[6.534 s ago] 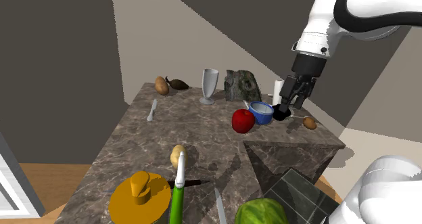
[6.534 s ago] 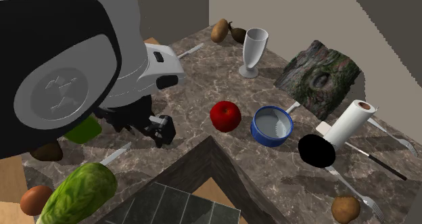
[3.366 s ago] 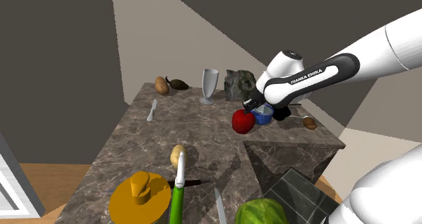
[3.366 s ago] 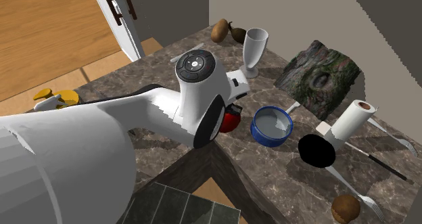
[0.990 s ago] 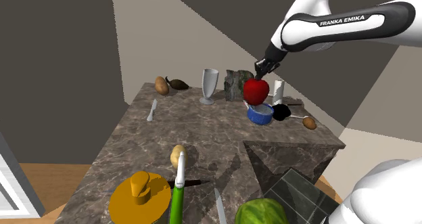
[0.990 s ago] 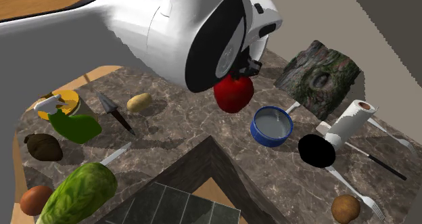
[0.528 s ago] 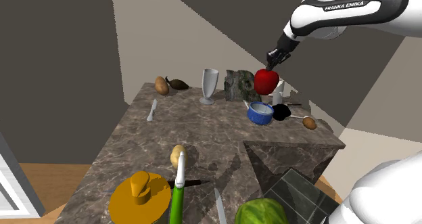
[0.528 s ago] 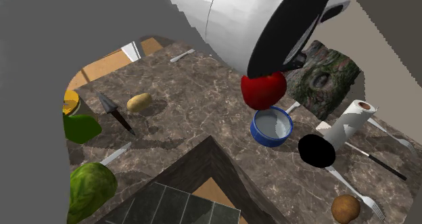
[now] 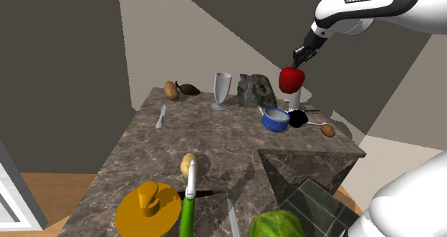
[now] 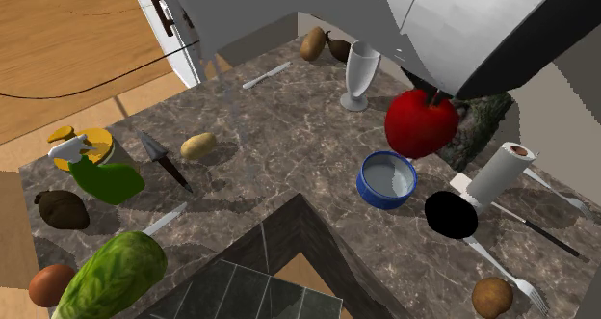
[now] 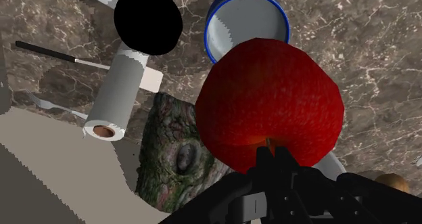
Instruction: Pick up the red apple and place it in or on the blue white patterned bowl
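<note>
The red apple (image 9: 291, 79) hangs high above the marble counter, with my gripper (image 9: 299, 56) shut on its stem end. In the wrist view the apple (image 11: 270, 104) sits just beyond the black fingers, which meet at its top (image 11: 274, 155). The blue bowl with a pale inside (image 9: 276, 119) stands on the counter below the apple and slightly to the shoulder view's left. From the wrist, the bowl's rim (image 11: 223, 16) shows past the apple, partly covered by it. In the second exterior view the apple (image 10: 421, 122) floats above the bowl (image 10: 371, 194), under the white arm.
A paper towel roll (image 10: 499, 172), a black round object (image 10: 451, 214) and a mossy stump (image 10: 482, 124) crowd the bowl. A goblet (image 9: 221, 91) stands further along. A potato (image 9: 327, 130) and cutlery lie near the counter's edge. A green bottle (image 9: 188, 214) and orange lid (image 9: 148, 208) sit near the front.
The arm has carried the apple upward and toward the shoulder view's right, from the counter beside the bowl to high above it. The grip has stayed shut.
</note>
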Controlling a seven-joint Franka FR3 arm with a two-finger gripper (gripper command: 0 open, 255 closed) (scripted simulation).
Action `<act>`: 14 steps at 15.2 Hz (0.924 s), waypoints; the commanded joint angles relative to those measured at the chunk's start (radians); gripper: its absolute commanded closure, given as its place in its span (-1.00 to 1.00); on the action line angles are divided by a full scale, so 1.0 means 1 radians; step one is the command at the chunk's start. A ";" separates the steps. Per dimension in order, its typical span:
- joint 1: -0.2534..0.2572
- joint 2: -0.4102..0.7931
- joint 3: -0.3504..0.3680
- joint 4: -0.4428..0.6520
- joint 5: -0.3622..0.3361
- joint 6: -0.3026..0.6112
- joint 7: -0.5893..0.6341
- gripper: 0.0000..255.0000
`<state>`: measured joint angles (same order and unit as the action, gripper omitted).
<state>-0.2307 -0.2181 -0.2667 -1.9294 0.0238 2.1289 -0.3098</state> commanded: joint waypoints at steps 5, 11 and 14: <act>-0.001 0.000 -0.004 -0.078 0.003 0.078 -0.009 1.00; -0.001 0.005 -0.007 -0.153 0.008 0.158 -0.017 1.00; -0.001 0.011 -0.009 -0.187 0.011 0.198 -0.021 1.00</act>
<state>-0.2314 -0.2058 -0.2746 -2.1028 0.0344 2.3133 -0.3290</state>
